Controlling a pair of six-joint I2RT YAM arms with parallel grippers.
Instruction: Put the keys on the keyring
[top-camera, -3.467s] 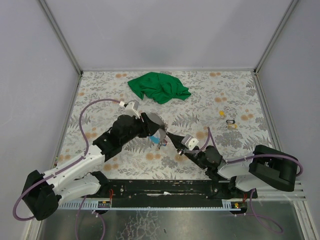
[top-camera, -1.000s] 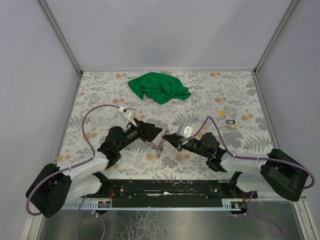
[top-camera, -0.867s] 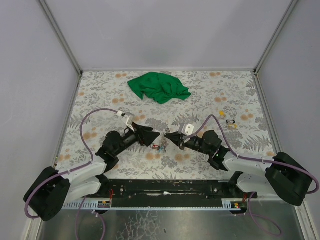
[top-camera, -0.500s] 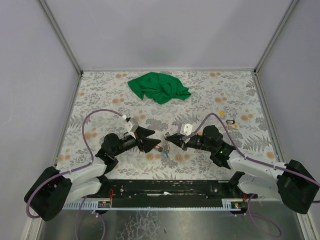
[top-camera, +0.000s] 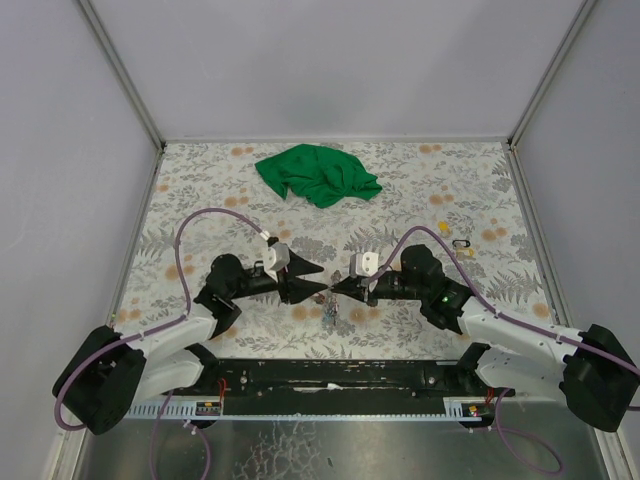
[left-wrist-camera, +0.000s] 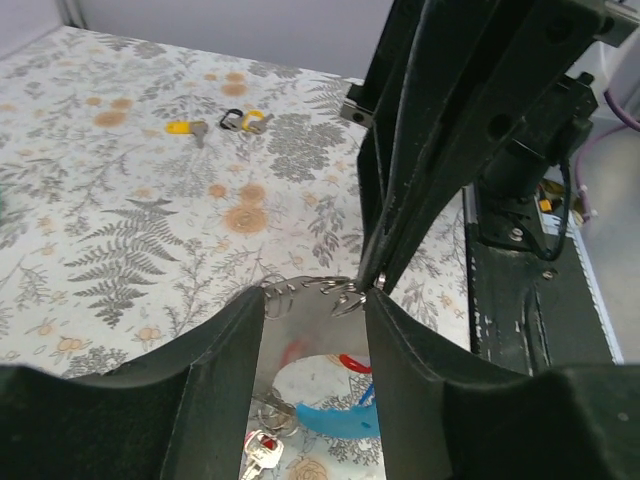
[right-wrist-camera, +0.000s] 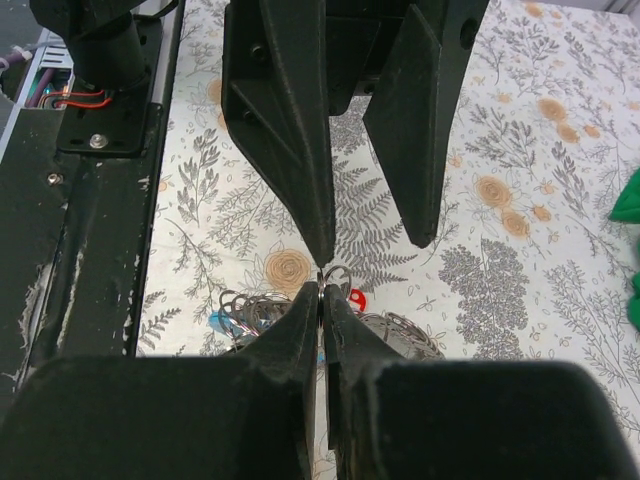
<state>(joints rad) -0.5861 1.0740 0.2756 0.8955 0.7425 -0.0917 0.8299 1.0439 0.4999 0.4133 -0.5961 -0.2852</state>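
Keyring pinched by right fingers mid-frame; left fingers straddle it half-open. Next, probably: grip, thread keys.

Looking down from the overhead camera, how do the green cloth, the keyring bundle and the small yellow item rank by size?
1. green cloth, by far the largest.
2. keyring bundle, partly hidden.
3. yellow item, smallest, much smaller than the bundle.

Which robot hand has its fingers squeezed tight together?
The right gripper: its fingers are pinched shut on the thin keyring. The left gripper is different, with a clear gap between its fingers.
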